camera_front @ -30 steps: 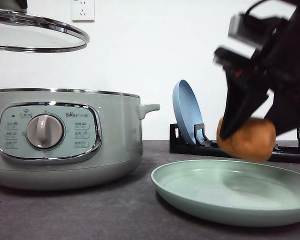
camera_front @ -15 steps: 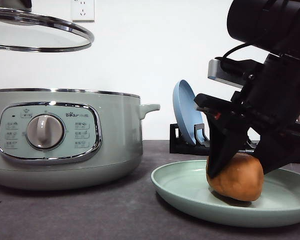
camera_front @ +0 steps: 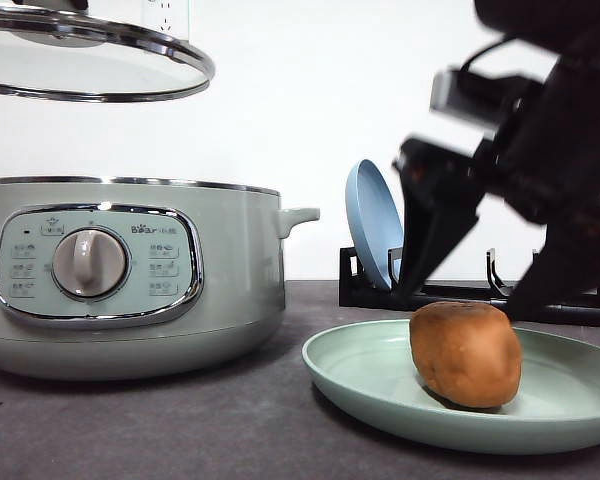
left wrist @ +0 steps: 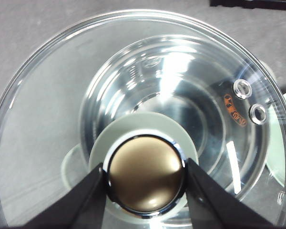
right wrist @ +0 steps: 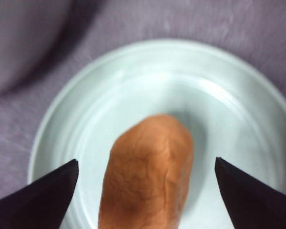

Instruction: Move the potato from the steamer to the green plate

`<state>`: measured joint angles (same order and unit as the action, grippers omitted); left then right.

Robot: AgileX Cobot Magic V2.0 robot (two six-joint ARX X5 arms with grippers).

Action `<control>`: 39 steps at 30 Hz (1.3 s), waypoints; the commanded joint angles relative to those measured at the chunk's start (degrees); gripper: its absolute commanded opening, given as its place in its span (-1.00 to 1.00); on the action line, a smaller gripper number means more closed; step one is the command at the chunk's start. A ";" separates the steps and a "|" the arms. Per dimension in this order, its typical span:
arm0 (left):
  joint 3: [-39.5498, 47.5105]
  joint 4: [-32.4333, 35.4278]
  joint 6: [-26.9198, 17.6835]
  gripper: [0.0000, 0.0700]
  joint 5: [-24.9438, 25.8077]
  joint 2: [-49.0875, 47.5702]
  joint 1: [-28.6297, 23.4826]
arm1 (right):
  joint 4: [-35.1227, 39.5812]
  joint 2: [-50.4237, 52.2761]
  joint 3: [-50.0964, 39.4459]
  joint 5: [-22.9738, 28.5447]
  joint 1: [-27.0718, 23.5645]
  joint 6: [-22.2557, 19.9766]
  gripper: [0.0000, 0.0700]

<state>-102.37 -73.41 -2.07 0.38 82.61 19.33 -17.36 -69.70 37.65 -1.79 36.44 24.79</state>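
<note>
Directly below the wide-open, empty right gripper, potato rests on green plate, long axis toward 12 o'clock between the fingertips; left gripper clamps lid knob.

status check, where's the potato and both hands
Right hand open above potato. Potato on green plate. Left hand shut on lid knob. Nothing blocking.

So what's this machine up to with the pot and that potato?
It is moving a potato out of the steamer onto the green plate. The potato now lies on the plate, and the right gripper is open just above it. The left gripper holds the steamer's glass lid up in the air by its knob.
</note>
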 commanded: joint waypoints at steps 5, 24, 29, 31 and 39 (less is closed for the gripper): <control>-2.34 2.80 -0.09 -1.00 2.68 2.54 1.50 | -2.49 6.73 3.09 0.84 0.44 -1.73 0.66; -2.34 4.51 -0.28 -1.00 2.69 11.65 3.31 | -8.19 18.89 8.83 5.25 0.44 -4.54 0.66; -2.34 4.51 -0.31 -1.00 2.67 13.44 3.56 | -8.43 18.87 8.83 5.32 0.44 -4.67 0.66; -2.34 4.59 -0.31 -1.00 2.68 14.00 3.59 | -8.44 18.87 8.83 5.64 0.44 -4.69 0.66; -2.34 4.97 -0.31 -1.00 2.69 16.28 3.97 | -8.48 18.87 8.83 6.37 0.44 -4.71 0.66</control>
<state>-102.37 -70.08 -2.09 2.92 98.07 23.01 -26.18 -50.54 45.43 4.36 36.42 20.80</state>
